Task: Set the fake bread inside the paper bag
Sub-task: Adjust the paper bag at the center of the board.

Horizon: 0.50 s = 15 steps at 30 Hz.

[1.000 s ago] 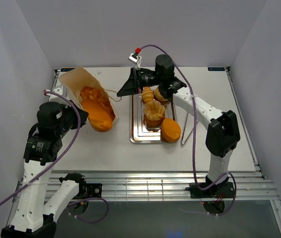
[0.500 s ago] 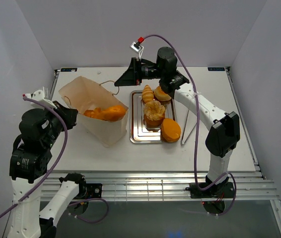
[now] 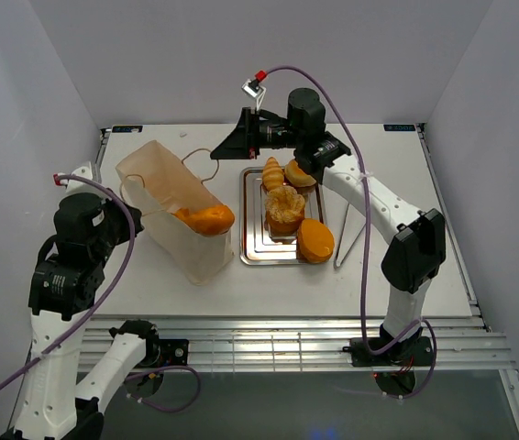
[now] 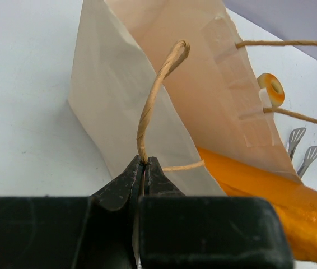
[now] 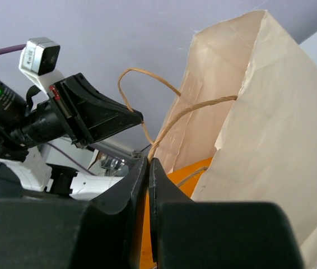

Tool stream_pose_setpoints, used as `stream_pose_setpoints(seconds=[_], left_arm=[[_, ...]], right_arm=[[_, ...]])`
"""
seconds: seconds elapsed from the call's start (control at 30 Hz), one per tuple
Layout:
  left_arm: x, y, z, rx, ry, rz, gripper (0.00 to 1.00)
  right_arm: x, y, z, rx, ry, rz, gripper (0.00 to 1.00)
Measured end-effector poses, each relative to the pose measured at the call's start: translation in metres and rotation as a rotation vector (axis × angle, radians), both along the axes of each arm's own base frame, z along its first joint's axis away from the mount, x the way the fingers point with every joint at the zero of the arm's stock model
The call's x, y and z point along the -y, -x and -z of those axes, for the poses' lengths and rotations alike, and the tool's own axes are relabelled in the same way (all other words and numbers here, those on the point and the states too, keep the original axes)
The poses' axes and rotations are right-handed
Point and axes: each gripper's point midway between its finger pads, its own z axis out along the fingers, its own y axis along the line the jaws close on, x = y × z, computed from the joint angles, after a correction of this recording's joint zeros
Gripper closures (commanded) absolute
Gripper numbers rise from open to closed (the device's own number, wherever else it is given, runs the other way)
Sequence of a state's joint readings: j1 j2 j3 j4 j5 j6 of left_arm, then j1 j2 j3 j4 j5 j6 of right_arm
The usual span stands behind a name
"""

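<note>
The pale tan paper bag [image 3: 175,213] stands tilted on the table, held up by its cord handles, with an orange loaf [image 3: 206,218] poking out of its mouth. My left gripper [image 4: 144,162] is shut on one cord handle [image 4: 154,98]; the bag [image 4: 147,89] and the loaf [image 4: 270,193] fill that view. My right gripper [image 5: 148,161] is shut on the other cord handle [image 5: 195,107], beside the bag [image 5: 265,112]. In the top view my right gripper [image 3: 215,157] is above the bag's far side and my left gripper [image 3: 137,207] at its left. More fake bread [image 3: 285,209] sits on the silver tray [image 3: 252,240].
A round roll [image 3: 314,240] overhangs the tray's near right corner. Metal tongs [image 3: 349,234] lie right of the tray. A bagel [image 4: 273,89] shows beyond the bag in the left wrist view. White walls enclose the table on three sides.
The bag has stayed held up, tilted, by both handles. My left arm swung out left and then back in; the loaf slid down towards the bag's mouth.
</note>
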<state>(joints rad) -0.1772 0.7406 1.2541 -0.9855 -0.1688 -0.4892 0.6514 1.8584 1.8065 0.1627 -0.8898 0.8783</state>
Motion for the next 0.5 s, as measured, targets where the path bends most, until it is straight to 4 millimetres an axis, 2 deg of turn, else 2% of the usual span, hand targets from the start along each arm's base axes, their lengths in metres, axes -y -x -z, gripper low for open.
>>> stream_pose_setpoints(seconds=[0.17, 0.27, 0.4, 0.5], left_arm=[[-0.002, -0.018, -0.023, 0.017, -0.015, -0.021, 1.0], [-0.002, -0.026, -0.036, 0.043, -0.018, -0.025, 1.0], [-0.006, -0.024, -0.033, 0.041, -0.03, -0.041, 1.0], [-0.009, -0.017, -0.025, 0.031, -0.038, -0.054, 1.0]], right_arm=[[0.003, -0.005, -0.012, 0.009, 0.014, 0.121, 0.92], [0.009, 0.005, -0.028, 0.05, 0.013, 0.195, 0.92], [0.017, 0.028, -0.037, 0.082, 0.013, 0.233, 0.92], [0.018, 0.037, -0.033, 0.091, 0.025, 0.249, 0.92]])
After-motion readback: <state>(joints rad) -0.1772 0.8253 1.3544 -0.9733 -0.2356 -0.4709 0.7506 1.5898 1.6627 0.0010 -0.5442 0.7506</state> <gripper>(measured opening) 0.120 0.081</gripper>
